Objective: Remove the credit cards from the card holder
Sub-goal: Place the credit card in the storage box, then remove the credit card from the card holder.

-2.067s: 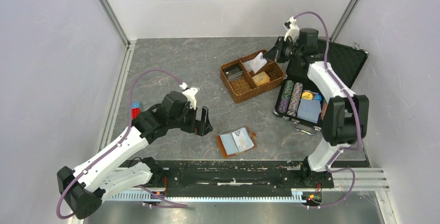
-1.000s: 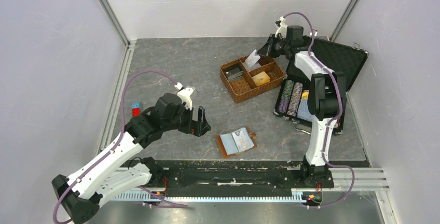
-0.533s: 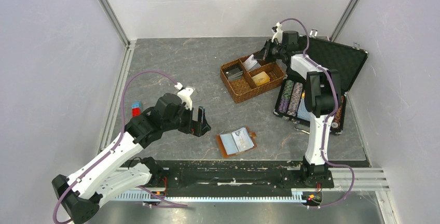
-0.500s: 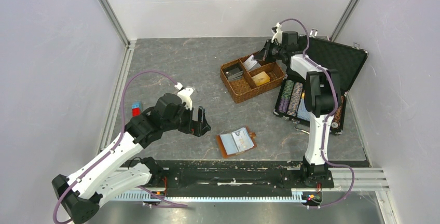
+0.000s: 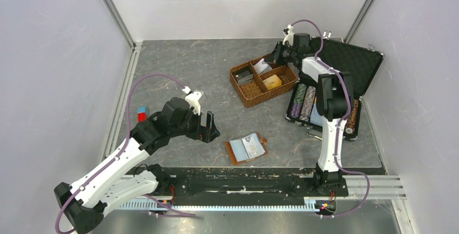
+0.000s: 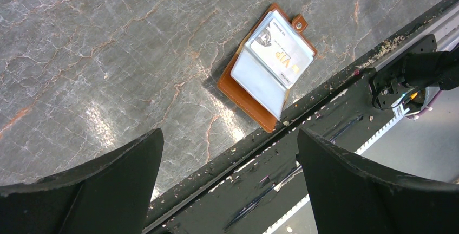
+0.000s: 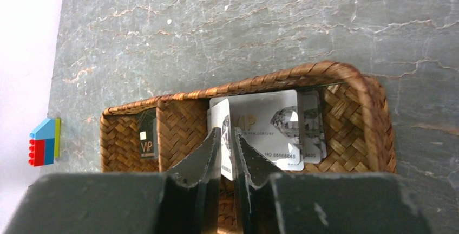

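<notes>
The card holder (image 5: 246, 148) lies open on the table near the front rail, tan leather with pale clear sleeves. It also shows in the left wrist view (image 6: 243, 99), where a silver VIP card (image 6: 284, 55) sits in a sleeve. My left gripper (image 5: 208, 127) (image 6: 228, 134) is open and empty, hovering left of the holder. My right gripper (image 5: 269, 59) (image 7: 226, 132) is just starting to open on a white credit card (image 7: 216, 112), held on edge over the back compartment of the woven basket (image 5: 244, 101). Silver VIP cards (image 7: 270, 128) lie in that compartment.
The basket (image 7: 325, 69) also holds a golden-orange card (image 5: 272, 82) and a black VIP card (image 7: 146, 142). An open black case (image 5: 354, 60) with poker chips (image 5: 303, 101) stands right of it. Coloured toy bricks (image 5: 142, 114) lie at the left.
My right gripper has moved left and down with the card, from higher up to the basket's back compartment. My left arm shifted slightly early on and now holds still.
</notes>
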You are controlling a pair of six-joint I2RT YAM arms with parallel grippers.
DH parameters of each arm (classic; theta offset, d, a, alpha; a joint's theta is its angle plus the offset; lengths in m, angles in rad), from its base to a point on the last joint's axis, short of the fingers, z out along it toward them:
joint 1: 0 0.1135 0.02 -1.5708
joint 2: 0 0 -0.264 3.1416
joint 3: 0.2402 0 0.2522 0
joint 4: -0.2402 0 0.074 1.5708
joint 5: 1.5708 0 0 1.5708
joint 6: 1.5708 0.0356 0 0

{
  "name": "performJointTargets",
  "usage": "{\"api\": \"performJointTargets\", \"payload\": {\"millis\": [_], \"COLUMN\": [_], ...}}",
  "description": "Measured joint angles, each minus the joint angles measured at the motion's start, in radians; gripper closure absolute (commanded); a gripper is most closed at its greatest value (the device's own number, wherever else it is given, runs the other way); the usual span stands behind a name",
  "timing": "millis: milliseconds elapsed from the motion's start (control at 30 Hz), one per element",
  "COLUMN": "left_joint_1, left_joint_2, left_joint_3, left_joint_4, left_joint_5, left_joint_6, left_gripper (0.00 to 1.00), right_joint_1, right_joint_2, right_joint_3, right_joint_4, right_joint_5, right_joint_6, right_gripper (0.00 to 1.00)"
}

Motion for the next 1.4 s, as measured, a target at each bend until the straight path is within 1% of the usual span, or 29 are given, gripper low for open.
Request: {"api": "performJointTargets", "payload": {"millis": [233, 433, 667, 800, 867, 1000, 1067, 1200, 1400], "left_joint_1": [0.000, 0.000, 0.000, 0.000, 0.000, 0.000, 0.000, 0.000, 0.000], "left_joint_2": [0.000, 0.000, 0.001, 0.010, 0.021, 0.046, 0.053, 0.068, 0.105], "left_joint_3": [0.000, 0.000, -0.001, -0.001, -0.001, -0.001, -0.002, -0.028, -0.115], "left_joint_4": [0.000, 0.000, 0.000, 0.000, 0.000, 0.000, 0.003, 0.044, 0.163], "left_joint_5": [0.000, 0.000, -0.002, -0.009, -0.010, -0.006, -0.002, 0.040, 0.151], "left_joint_6": [0.000, 0.000, 0.000, 0.000, 0.000, 0.000, -0.003, -0.020, -0.127], "left_gripper": [0.00, 0.00, 0.00, 0.00, 0.00, 0.04, 0.05, 0.09, 0.17], "right_joint_1": [-0.001, -0.003, -0.004, 0.001, 0.010, 0.040, 0.068, 0.142, 0.283], "right_joint_2": [0.039, 0.039, 0.031, -0.025, -0.098, -0.268, -0.373, -0.567, -0.810], "right_joint_3": [0.053, 0.091, 0.112, 0.093, 0.042, -0.065, -0.150, -0.344, -0.687], "right_joint_4": [-0.036, -0.086, -0.163, -0.208, -0.223, -0.256, -0.262, -0.266, -0.237], "right_joint_5": [0.029, 0.069, 0.106, 0.128, 0.146, 0.188, 0.210, 0.253, 0.275], "right_joint_6": [-0.006, -0.029, -0.060, -0.078, -0.089, -0.105, -0.113, -0.124, -0.100], "right_gripper": [0.81, 0.73, 0.73, 0.73, 0.73, 0.71, 0.71, 0.70, 0.70]}}
